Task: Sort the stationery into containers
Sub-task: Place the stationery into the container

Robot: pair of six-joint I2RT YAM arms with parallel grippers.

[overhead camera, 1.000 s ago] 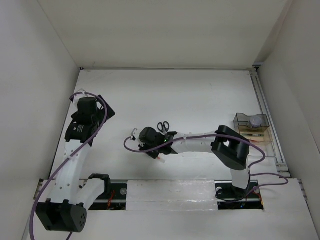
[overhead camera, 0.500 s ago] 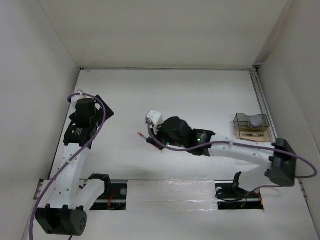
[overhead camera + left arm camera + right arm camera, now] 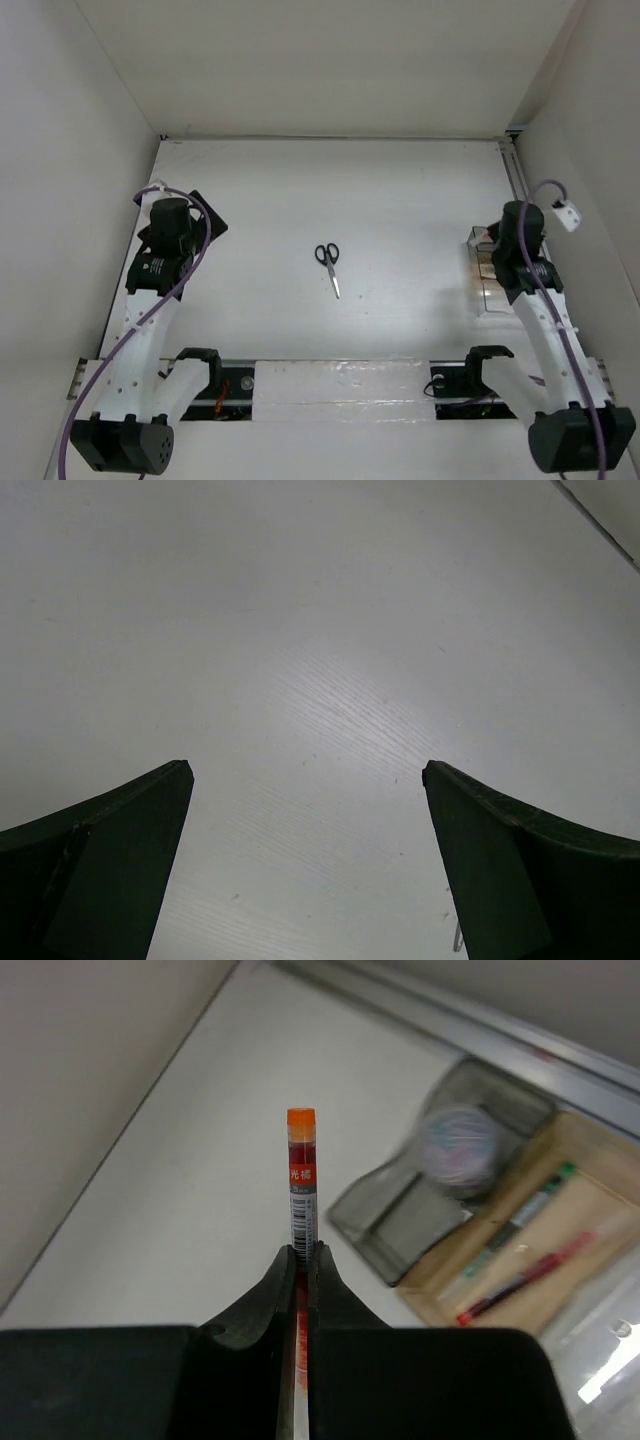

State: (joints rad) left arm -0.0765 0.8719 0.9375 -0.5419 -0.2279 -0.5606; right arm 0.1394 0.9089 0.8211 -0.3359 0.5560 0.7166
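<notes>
white walls close in a white table (image 3: 400,190) on three sides, and a metal rail (image 3: 440,1020) runs along its right edge. near the middle of the table lie the black-handled scissors (image 3: 328,264), blades shut. their handles point toward the far wall and their tips back toward the arm bases, well apart from both arms.

the left hand (image 3: 305,770) hangs over bare table at the far left. its two dark fingers (image 3: 110,850) are spread wide with nothing between them.

the right hand (image 3: 302,1252) is over at the right edge, pinched tight on a red pen (image 3: 301,1175) whose orange cap sticks out past the fingertips (the barrel carries a white barcode label).

beyond that pen, in the right wrist view, two containers sit touching side by side. a smoky grey box (image 3: 375,1222) holds the round greyish-purple disc (image 3: 455,1140), which looks blurred. the amber box (image 3: 590,1195) is on its near side. in the amber box lie a thin green pen (image 3: 528,1208) and a second red pen (image 3: 525,1275), roughly parallel and apart from each other.

from above, the right arm covers most of both boxes, so only their left edges show. in the wrist view the held pen's tip lines up with bare table to the left of the grey box. it is not inside either container.
</notes>
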